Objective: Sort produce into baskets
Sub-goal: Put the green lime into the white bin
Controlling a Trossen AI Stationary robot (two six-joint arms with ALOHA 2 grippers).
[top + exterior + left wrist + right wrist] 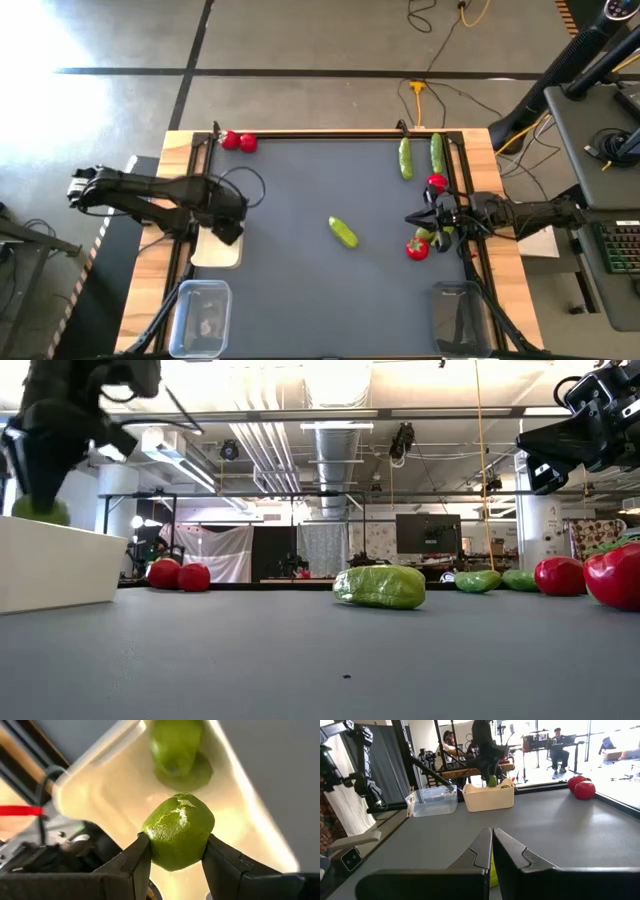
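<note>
Now holding lime (178, 831) pinched in L gripper (175, 857) over white tray (240, 815), hovering so it's dropping beside other lime (176, 751) already inside. R gripper (491, 851) idling closed, empty, near R-edge produce.

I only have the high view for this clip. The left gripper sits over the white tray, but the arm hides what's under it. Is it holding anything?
Observer: Yes. The left gripper is shut on a lime, seen in the left wrist view.
Reviewer: Is the white tray empty?
Observer: No. Another lime already lies in the white tray.
Reviewer: And the right gripper?
Observer: The right gripper is shut, holding nothing, in its wrist view.
</note>
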